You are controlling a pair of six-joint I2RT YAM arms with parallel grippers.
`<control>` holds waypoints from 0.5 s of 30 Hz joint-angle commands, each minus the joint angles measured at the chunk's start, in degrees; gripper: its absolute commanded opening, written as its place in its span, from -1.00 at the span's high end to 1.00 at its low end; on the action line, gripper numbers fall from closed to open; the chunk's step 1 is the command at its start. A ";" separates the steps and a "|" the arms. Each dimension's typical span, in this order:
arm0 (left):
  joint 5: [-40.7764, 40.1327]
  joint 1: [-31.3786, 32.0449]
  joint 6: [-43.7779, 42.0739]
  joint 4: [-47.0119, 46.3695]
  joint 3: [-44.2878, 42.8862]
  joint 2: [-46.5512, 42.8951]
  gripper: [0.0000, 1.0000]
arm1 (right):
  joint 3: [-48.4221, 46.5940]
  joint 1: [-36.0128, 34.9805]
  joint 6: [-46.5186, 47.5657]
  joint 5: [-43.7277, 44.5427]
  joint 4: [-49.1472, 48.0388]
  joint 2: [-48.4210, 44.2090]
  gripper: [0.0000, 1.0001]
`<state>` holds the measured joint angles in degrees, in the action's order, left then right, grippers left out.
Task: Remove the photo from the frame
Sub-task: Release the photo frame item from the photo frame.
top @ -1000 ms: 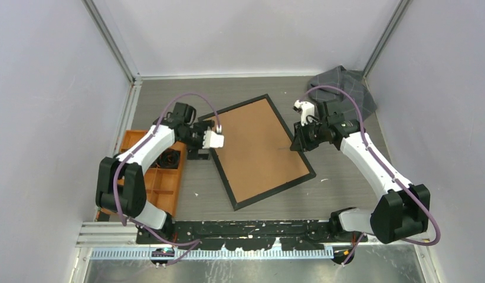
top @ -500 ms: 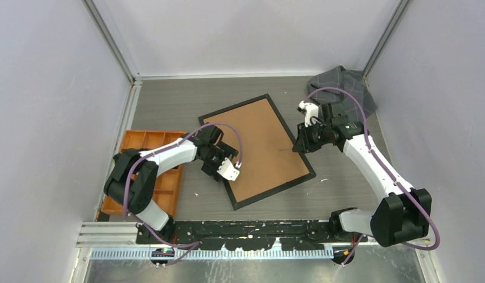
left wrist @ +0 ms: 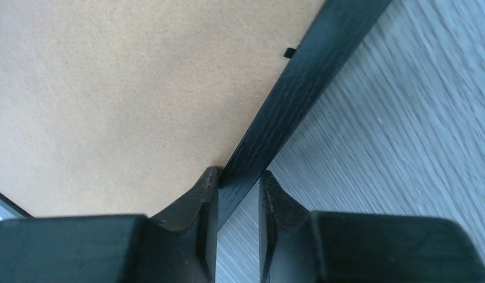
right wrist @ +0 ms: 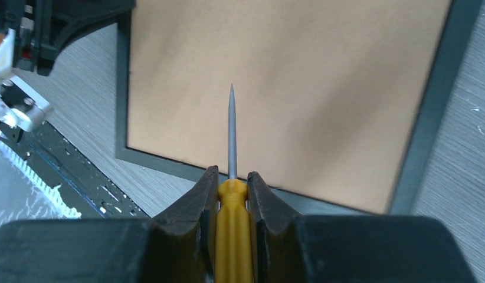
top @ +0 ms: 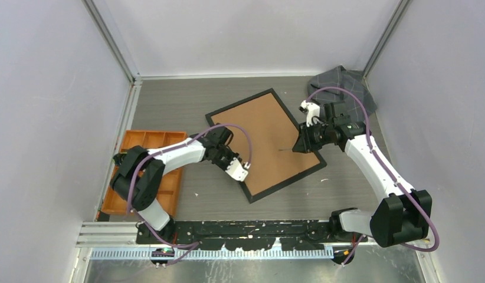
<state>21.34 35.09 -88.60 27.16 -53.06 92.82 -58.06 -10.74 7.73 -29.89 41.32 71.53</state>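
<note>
Grey surface [top: 169, 100], pale walls [top: 51, 88]: the frame [top: 266, 141] lies mid-surface, brown back up; the photo is hidden, presumably beneath. Left pincer [left wrist: 239, 194] straddles the frame's edge; I cannot tell if it bites. Right pincer [right wrist: 232, 177] is clamped on a yellow-handled tool [right wrist: 231, 124]. I advise pinning that edge, then prying the back gently. Orange tray [top: 137, 138] at left edge, cloth [top: 340, 82] far-right corner.

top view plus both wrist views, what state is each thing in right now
frame: lying face down, brown back up, backing in place
photo: not visible, not out yet
left end effector: closed on the frame's black rim
right end effector: shut on the pointed tool
pointed tool: held, tip out over the frame's back
orange tray: flat on the table, partly under the left arm
grey cloth: crumpled in the far right corner
</note>
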 commanded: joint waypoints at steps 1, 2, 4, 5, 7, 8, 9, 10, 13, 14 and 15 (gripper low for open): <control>-0.95 3.62 10.62 -0.12 -1.96 5.42 0.65 | -2.93 0.08 0.89 -2.30 0.33 -0.26 0.99; -0.29 4.16 11.98 0.45 -2.57 6.04 0.66 | -3.12 0.10 0.77 -2.40 0.34 -0.21 0.99; 0.29 5.66 15.19 0.74 -3.64 6.84 0.67 | -3.59 0.02 0.71 -2.54 0.34 0.06 0.99; 0.58 6.29 16.77 0.95 -4.16 7.07 0.67 | -3.77 0.03 0.65 -2.48 0.46 0.22 0.98; 1.35 7.18 19.33 1.06 -4.96 7.09 0.67 | -3.98 0.11 0.62 -2.58 0.49 0.36 0.99; 1.54 7.34 20.21 1.01 -5.34 6.72 0.66 | -4.06 0.11 0.67 -2.62 0.51 0.56 0.99; 1.26 7.36 21.32 1.01 -5.65 6.31 0.61 | -4.12 0.14 0.82 -2.70 0.56 0.78 0.99; 0.58 7.32 22.56 0.66 -6.10 5.66 0.55 | -4.22 0.12 1.00 -2.78 0.72 1.06 0.99; 1.53 5.86 24.13 1.89 -7.98 2.68 0.03 | -5.00 0.11 1.90 -2.71 2.07 2.47 0.99; 2.71 4.94 24.32 2.42 -8.59 1.36 -0.14 | -5.23 -0.24 2.40 -2.50 2.75 3.07 0.99; 3.84 3.40 24.30 2.72 -9.10 -0.07 -0.28 | -5.44 -0.70 2.94 -2.25 3.34 3.57 0.99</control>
<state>20.49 41.74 -70.41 25.76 -59.22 97.58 -60.47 -10.76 8.45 -31.53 42.76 73.47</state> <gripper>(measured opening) 0.528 0.244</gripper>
